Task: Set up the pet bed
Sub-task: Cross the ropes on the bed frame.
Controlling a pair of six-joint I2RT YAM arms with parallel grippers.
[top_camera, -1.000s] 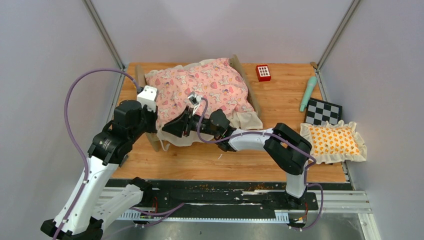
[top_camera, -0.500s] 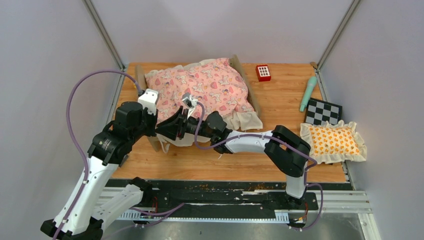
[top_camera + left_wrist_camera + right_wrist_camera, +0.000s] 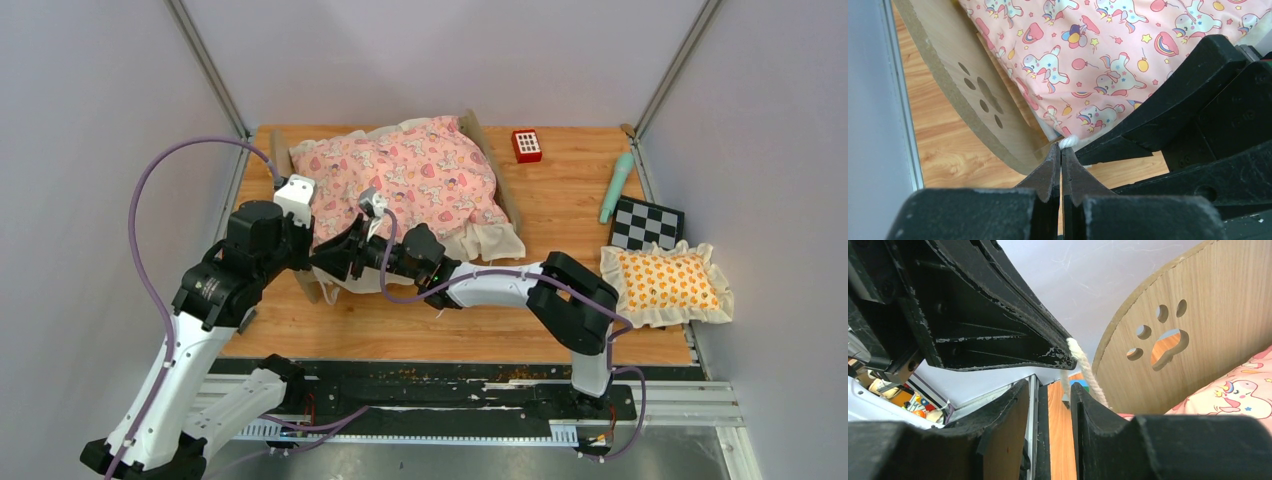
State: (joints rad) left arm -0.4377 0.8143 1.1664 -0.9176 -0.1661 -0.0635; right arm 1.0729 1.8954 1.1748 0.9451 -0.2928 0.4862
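Though askew, pet bed (image 3: 420, 175) crosswise, head-left.

A pink quilt (image 3: 405, 180) is printed with white unicorns, rainbows, balloons and stars, and is edged by a cream ruffle (image 3: 495, 240). The headboard (image 3: 938, 55) is finished in pale wood grain, with a paw-print pattern cut through it. The bench (image 3: 560, 210) is grained in warm orange-brown. On it, a red box (image 3: 527, 145) gridded with white squares is seen at 1 o'clock, a mint-green tube (image 3: 616, 187) at 2 o'clock, a black-and-white checkerboard (image 3: 647, 225) at 3 o'clock, and a pillow (image 3: 667, 282) dotted orange on yellow, frilled in cream, at 4 o'clock. The left hand (image 3: 1062, 160) and right hand (image 3: 1050, 400) are coloured black, the cord (image 3: 1083, 365) off-white.
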